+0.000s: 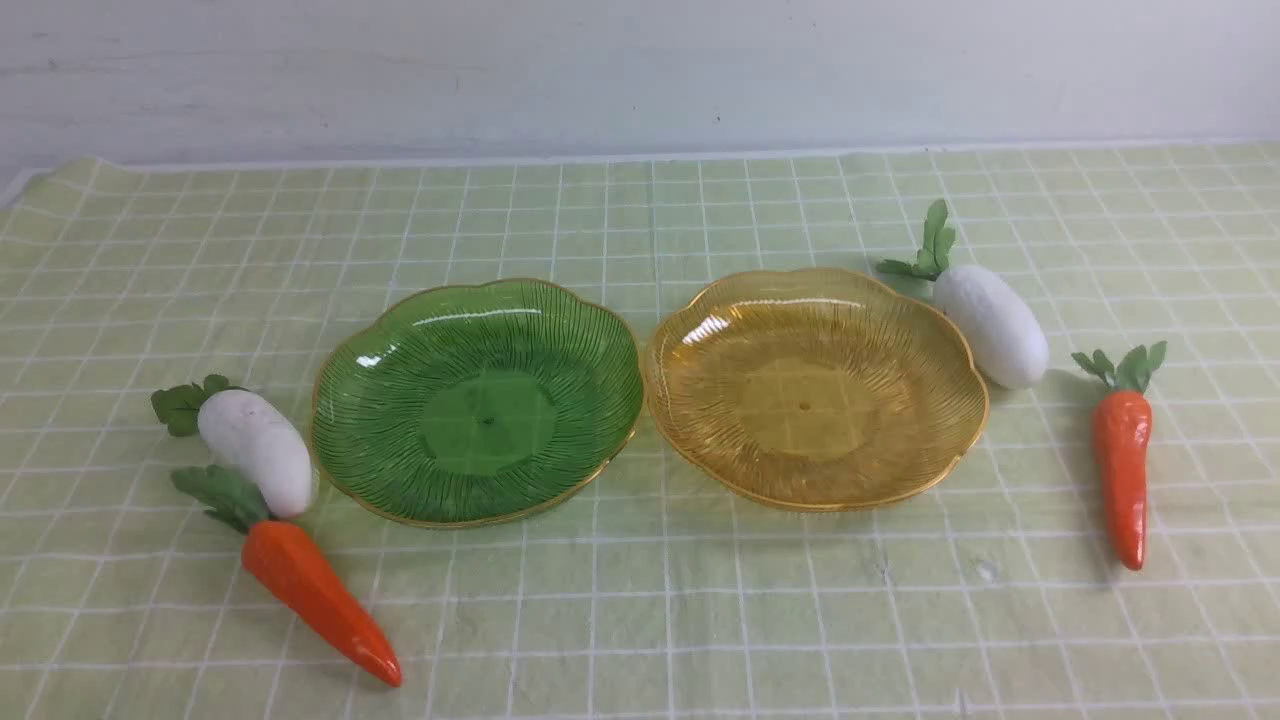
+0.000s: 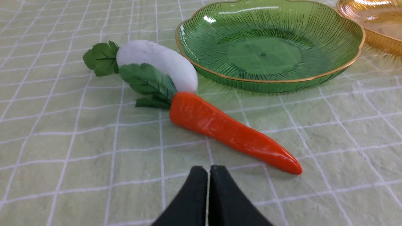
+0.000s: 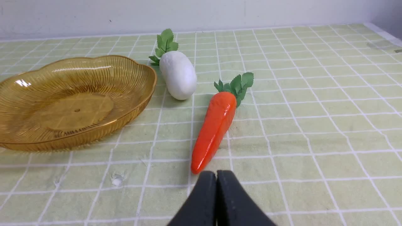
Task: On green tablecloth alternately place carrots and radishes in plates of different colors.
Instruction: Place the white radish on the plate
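Plates empty, all four veggies left to go.
Carrots (image 1: 315, 595) and radishes (image 1: 255, 450) lie on the green tablecloth (image 1: 640, 620) beside the green plate (image 1: 478, 400) and yellow plate (image 1: 815, 385). Left end effector (image 2: 209, 171) and right end effector (image 3: 216, 175) are pinched together, empty.

- Behind the work area you have a plain whitish wall (image 1: 640, 70). It is matte, carries a few faint grey smudges, and fills the whole back of the front view.
- Along its foot you see a thin white strip of bare tabletop (image 1: 500, 160) running from side to side.
- At the far left you get a slightly wider, greyer corner of that tabletop.
- Right of centre, toward the near side, you have a small white fleck (image 1: 985, 570); what it is cannot be told.
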`<state>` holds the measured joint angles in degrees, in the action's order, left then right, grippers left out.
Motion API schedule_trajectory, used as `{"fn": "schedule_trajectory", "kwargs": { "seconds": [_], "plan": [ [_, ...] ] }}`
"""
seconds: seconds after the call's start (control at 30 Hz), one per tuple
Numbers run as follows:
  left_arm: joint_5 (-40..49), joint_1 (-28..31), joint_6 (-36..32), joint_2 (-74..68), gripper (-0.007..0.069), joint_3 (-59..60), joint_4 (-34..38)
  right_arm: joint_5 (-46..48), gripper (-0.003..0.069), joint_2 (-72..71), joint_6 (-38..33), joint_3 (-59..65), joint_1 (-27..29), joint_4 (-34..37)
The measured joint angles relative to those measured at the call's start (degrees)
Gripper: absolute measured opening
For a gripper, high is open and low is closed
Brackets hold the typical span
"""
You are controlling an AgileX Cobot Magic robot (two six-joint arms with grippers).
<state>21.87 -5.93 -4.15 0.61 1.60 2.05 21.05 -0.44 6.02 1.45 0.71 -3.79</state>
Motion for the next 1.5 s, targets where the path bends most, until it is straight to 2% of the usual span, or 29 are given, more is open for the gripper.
{"fn": "schedule_trajectory", "kwargs": {
  "seconds": [1.33,1.43,1.5],
  "plan": [
    [0.0,0.0,0.1,0.0,-0.0008,0.0,0.4,0.0,-0.0015,0.0,-0.2,0.0,0.0,0.1],
    [0.0,0.0,2.2,0.0,-0.0008,0.0,6.6,0.0,-0.0015,0.0,-0.1,0.0,0.0,1.8],
    [0.1,0.0,7.4,0.0,-0.0008,0.1,17.8,-0.5,-0.0015,0.0,2.2,0.0,0.0,8.4]
  ]
}}
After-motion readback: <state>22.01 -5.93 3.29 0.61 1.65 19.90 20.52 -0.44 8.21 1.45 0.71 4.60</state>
